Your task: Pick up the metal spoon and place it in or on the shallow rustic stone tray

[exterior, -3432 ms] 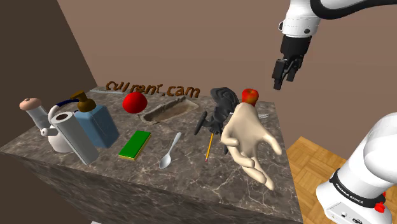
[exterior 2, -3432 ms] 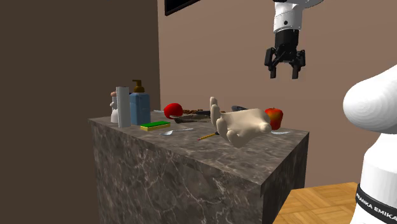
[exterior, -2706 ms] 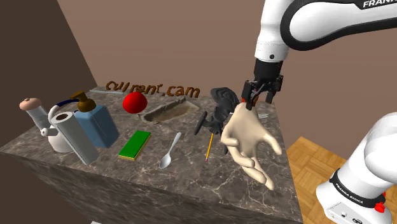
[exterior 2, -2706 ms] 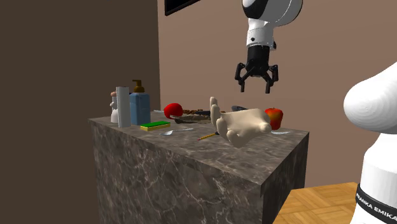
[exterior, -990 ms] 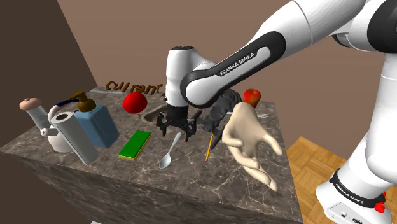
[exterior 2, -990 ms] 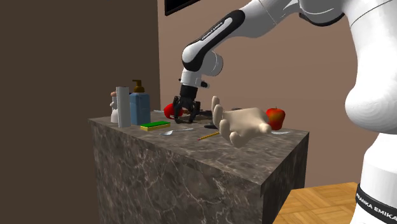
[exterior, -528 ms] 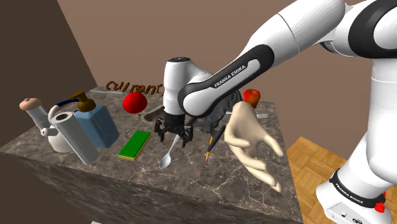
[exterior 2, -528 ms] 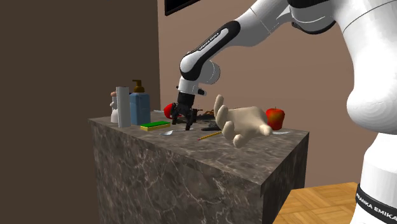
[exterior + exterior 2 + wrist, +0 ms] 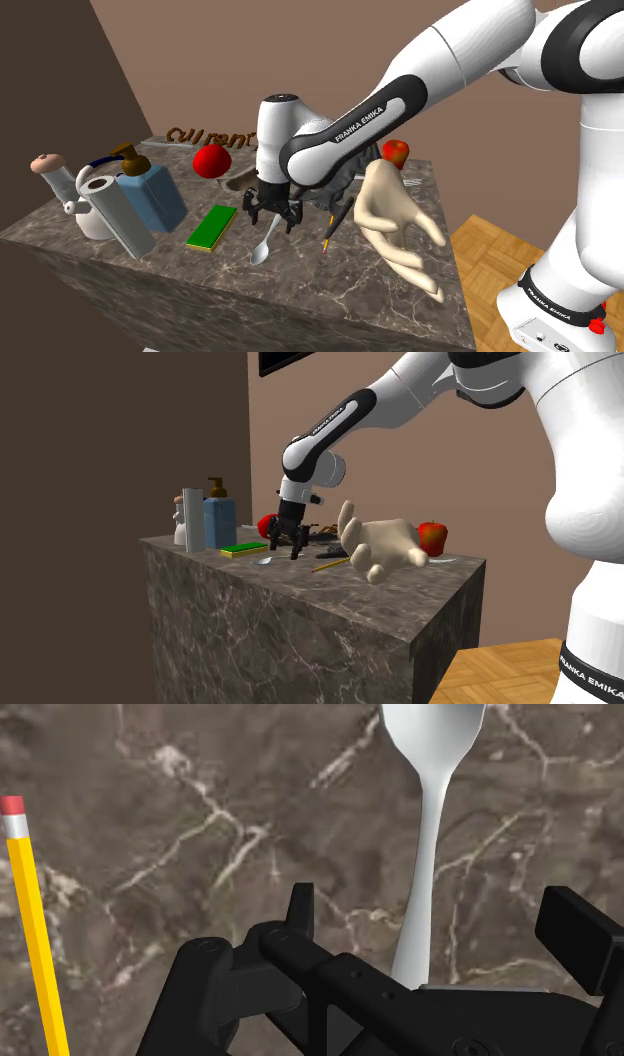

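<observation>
Gripper (image 9: 272,221) spread wide, straddling spoon (image 9: 263,247) handle; looks unclamped, contact hard to tell. Marble counter (image 9: 300,295): bare stretch from spoon bowl to front edge. Pale mannequin hand (image 9: 395,215) well beyond spoon. Green sponge (image 9: 212,227) one side of spoon, yellow pencil (image 9: 328,236) the other. Spoon lies flat, plain grey-white, slim handle.

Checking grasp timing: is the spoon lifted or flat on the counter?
Flat: the spoon lies on the counter inside the open tool, untouched.
</observation>
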Robot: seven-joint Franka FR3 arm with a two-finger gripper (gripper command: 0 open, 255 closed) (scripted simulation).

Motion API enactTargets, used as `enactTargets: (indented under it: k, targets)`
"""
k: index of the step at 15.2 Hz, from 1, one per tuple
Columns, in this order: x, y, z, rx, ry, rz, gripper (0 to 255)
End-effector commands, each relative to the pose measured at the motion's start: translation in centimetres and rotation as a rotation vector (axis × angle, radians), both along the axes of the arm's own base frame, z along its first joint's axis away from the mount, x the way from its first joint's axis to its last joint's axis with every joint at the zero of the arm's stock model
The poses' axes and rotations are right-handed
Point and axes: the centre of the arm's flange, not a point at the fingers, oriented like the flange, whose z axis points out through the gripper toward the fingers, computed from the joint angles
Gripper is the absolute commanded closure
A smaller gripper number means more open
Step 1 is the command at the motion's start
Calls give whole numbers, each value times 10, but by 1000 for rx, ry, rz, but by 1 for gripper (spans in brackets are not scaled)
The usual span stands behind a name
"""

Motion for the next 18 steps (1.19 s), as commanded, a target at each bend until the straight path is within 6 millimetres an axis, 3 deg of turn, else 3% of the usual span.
enactTargets:
  k: [1,10,18]
  targets:
    - [0,0,0,0,1,0,255]
    - [0,0,0,0,1,0,255]
    - [0,0,42,0,1,0,255]
